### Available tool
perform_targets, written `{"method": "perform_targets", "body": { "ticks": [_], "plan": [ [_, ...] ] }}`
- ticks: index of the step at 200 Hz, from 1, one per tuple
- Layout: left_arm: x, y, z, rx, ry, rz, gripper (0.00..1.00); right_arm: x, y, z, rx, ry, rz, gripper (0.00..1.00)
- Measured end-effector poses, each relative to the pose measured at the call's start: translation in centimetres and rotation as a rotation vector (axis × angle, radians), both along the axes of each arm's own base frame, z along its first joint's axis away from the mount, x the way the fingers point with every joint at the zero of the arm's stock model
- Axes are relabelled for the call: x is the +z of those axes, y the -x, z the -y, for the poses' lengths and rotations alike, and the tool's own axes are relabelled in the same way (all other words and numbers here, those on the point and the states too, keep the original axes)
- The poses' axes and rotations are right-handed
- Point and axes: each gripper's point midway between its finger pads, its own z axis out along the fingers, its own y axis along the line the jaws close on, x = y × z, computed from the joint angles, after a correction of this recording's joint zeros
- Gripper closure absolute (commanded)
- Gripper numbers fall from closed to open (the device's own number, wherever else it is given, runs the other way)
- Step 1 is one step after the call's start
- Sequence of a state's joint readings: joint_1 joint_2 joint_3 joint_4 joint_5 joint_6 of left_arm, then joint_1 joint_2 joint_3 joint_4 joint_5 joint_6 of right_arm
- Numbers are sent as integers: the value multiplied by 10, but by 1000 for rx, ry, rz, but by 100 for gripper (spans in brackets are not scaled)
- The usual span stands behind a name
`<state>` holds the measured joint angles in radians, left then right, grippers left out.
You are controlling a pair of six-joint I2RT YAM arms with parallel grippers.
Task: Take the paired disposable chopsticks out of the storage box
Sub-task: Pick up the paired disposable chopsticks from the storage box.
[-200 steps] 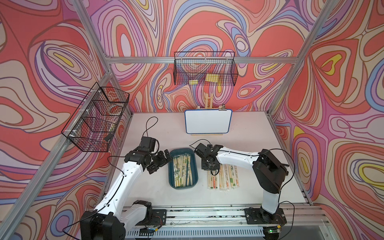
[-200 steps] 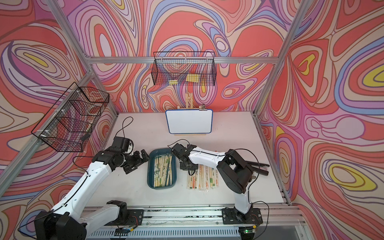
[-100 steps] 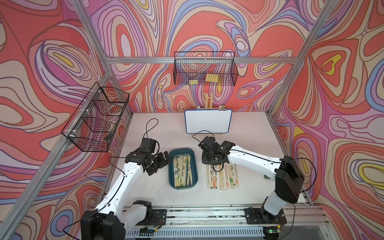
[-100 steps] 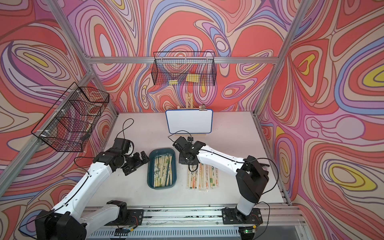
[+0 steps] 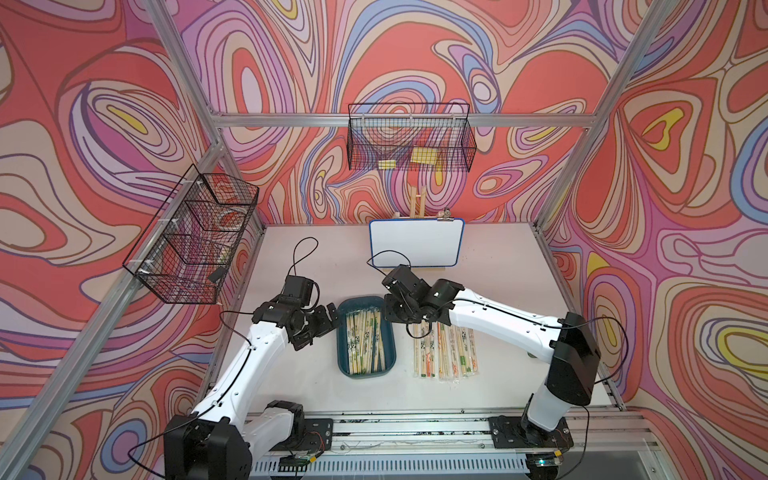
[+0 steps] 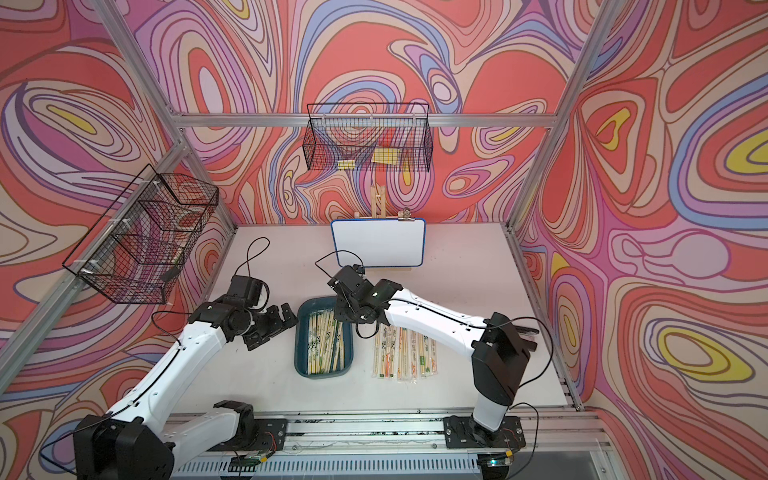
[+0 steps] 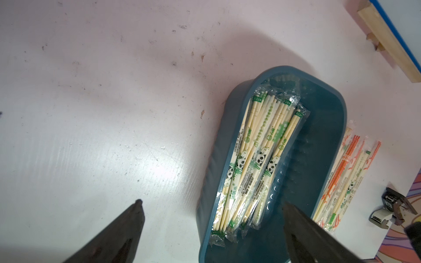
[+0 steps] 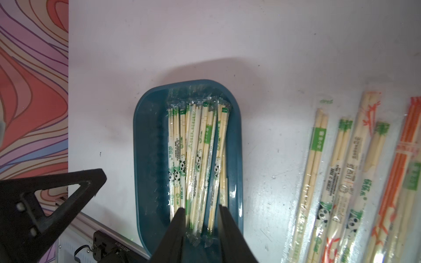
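Mid worktop (image 5: 498, 282): storage box (image 5: 341, 357) w/ chopsticks (image 5: 363, 340) in it; more pairs (image 5: 446, 353) in row just R; whiteboard (image 5: 415, 243) behind.

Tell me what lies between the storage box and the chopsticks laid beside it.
Bare table separates storage box and laid-out chopsticks, shown in right wrist view.

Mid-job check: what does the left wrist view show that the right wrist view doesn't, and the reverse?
Only the left wrist view: the whiteboard and its wooden stand.

Only the right wrist view: the right gripper, jaws narrowly apart high over the rim of the storage box. Also a strip of the base rail.

Both: the left gripper, jaws wide apart, the storage box, the paired disposable chopsticks inside it, and the pairs already laid on the table.
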<state>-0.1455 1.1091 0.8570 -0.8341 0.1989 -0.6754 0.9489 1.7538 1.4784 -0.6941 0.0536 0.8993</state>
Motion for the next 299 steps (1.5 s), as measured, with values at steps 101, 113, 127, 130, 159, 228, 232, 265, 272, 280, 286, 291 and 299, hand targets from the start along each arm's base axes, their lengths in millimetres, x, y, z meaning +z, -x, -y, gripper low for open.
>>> {"method": "perform_targets", "body": {
  "ticks": [101, 113, 127, 130, 159, 228, 232, 265, 272, 280, 286, 291, 299],
  "plan": [
    [0, -5, -13, 5, -41, 5, 0, -44, -1, -45, 51, 54, -58, 71],
    [0, -6, -15, 13, -42, 5, 0, -48, -1, -46, 51, 62, -63, 71],
    [1, -8, -19, 22, -43, 8, 0, -53, -1, -47, 52, 74, -71, 72],
    [2, -8, -19, 24, -43, 9, 0, -54, -1, -47, 52, 77, -73, 72],
    [4, -10, -24, 41, -38, 14, 0, -68, -1, -47, 52, 104, -92, 75],
    [5, -9, -23, 37, -15, 10, 0, -104, 0, -48, 54, 160, -144, 78],
    [5, -9, -23, 36, -14, 10, 0, -105, 1, -49, 54, 162, -146, 78],
    [5, -9, -21, 34, -7, 10, 0, -110, 0, -52, 56, 162, -155, 79],
    [5, -9, -21, 34, -6, 10, 0, -111, 0, -52, 56, 163, -157, 79],
    [5, -9, -21, 34, -6, 10, 0, -112, 1, -52, 57, 164, -161, 80],
    [5, -9, -21, 34, -5, 10, 0, -114, 1, -52, 57, 165, -163, 79],
    [5, -9, -21, 33, -3, 9, 0, -115, 1, -53, 58, 167, -166, 80],
    [5, -9, -21, 32, -2, 9, 0, -117, 1, -53, 58, 168, -168, 80]
  ]
}}
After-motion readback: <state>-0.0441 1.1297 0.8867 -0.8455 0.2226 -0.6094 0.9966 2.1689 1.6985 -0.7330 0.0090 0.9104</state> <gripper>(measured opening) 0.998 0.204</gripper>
